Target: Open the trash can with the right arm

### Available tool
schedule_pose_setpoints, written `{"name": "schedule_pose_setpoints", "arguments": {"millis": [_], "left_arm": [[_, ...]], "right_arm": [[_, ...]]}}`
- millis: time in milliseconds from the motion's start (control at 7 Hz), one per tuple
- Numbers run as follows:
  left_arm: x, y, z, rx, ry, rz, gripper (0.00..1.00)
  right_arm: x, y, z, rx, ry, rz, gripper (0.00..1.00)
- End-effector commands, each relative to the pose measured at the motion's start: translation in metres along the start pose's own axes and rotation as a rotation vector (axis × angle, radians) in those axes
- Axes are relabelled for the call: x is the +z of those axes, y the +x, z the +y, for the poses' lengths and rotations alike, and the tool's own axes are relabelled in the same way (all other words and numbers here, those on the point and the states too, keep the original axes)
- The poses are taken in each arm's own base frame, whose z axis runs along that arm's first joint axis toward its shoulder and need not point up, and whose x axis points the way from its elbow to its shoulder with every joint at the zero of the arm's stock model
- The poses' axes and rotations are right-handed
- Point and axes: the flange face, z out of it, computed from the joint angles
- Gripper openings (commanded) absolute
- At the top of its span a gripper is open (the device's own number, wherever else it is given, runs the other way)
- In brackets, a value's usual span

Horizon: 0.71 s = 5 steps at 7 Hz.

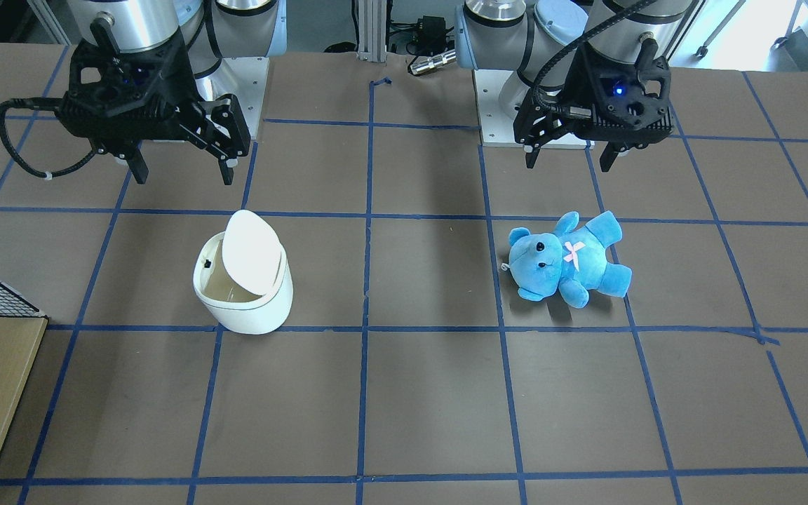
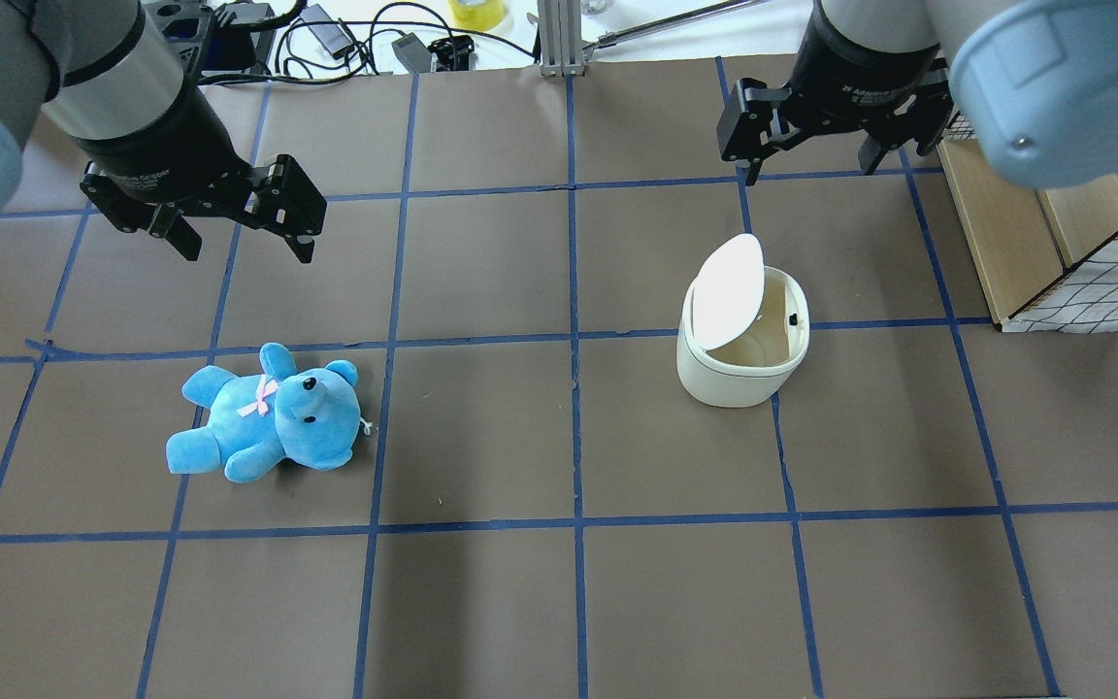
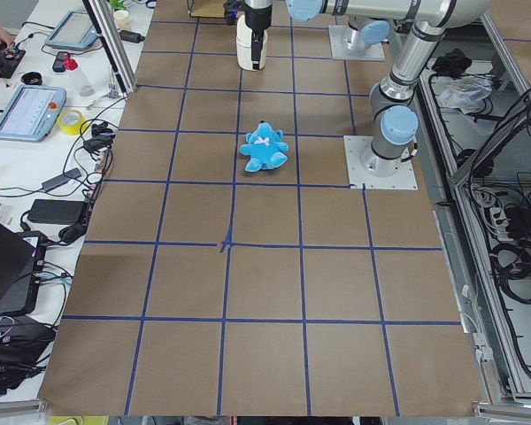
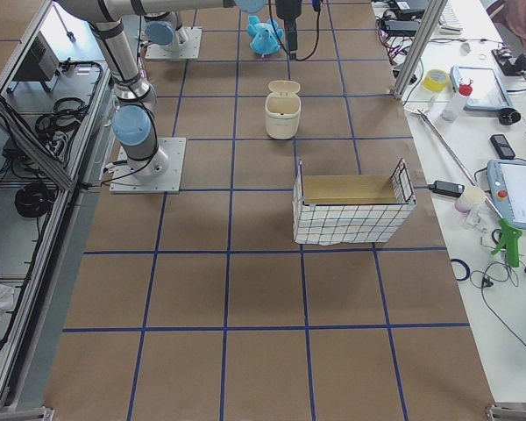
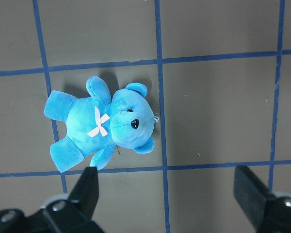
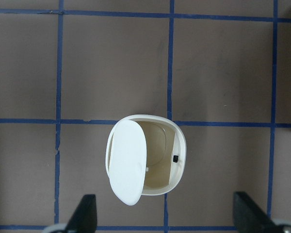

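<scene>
– The right tool (image 1: 183, 175) is shown spread and empty at upper left of the front-facing view. Where is the trash can (image 1: 246, 308) placed?

– Just below it, left of centre on the bench (image 1: 432, 407), its lid (image 1: 252, 251) tipped up. The left tool (image 1: 569, 163), likewise spread, is held at upper right.

Trash can (image 1: 244, 303) open, lid (image 1: 251, 251) tilted up.
White, upright; right hand (image 1: 183, 175) above & behind it, fingers spread, not touching.

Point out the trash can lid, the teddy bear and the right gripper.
trash can lid (image 2: 726, 291): overhead view, middle of the raised white flap.
teddy bear (image 2: 253, 427): overhead view, its torso.
right gripper (image 1: 184, 172): front-facing view, midway between its open fingertips.
</scene>
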Motion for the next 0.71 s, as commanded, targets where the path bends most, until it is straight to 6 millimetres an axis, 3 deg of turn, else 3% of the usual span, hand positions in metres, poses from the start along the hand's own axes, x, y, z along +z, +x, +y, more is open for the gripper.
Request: {"name": "schedule_pose_setpoints", "arguments": {"millis": [0,571], "left_arm": [[0.0,0.0,0.0,0.0,0.0,0.0,1.0],[0.0,0.0,0.0,0.0,0.0,0.0,1.0]], "right_arm": [[-0.0089,0.0011,0.0006,-0.001,-0.014,0.002,1.0],[-0.0087,-0.0012,0.0031,-0.006,-0.025,0.001,1.0]]}}
